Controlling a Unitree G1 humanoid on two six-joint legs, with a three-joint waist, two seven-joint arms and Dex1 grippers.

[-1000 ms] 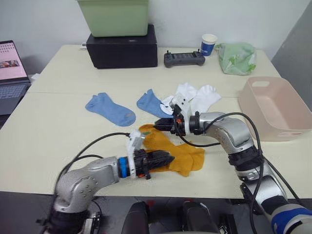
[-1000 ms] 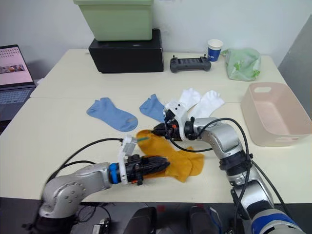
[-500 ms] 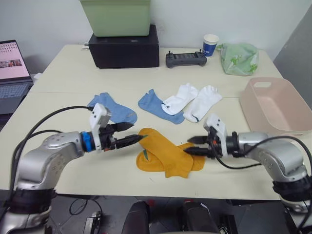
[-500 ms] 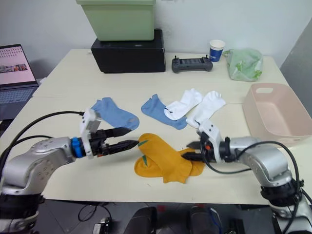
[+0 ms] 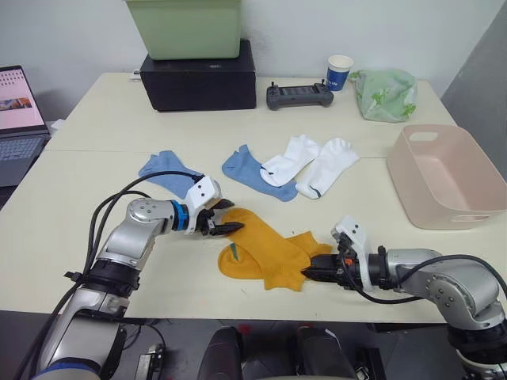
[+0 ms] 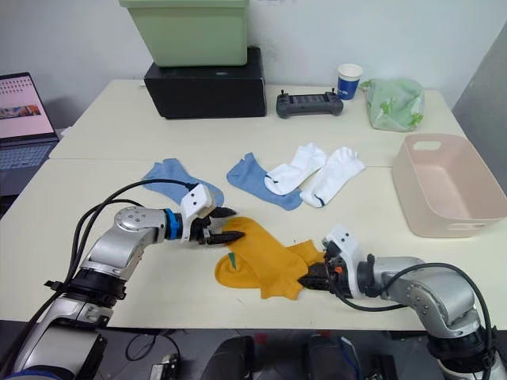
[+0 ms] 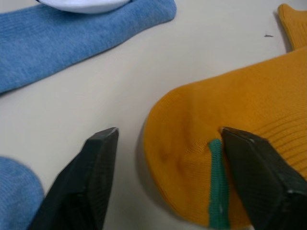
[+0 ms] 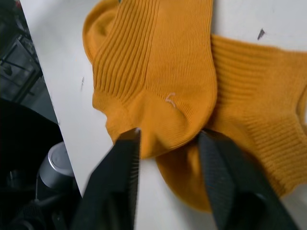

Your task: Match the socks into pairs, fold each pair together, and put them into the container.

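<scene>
Our left gripper is spread apart low over the tabletop, one finger on the bare surface and the other on the toe end of the mustard-orange socks, right by a green tab. Just behind it lies one light blue sock. Our right gripper is also spread, its tips straddling the heel end of the same stacked orange pair. Beyond that gripper lie the second blue sock and two white socks, touching each other. The pink container stands well off to its right side.
</scene>
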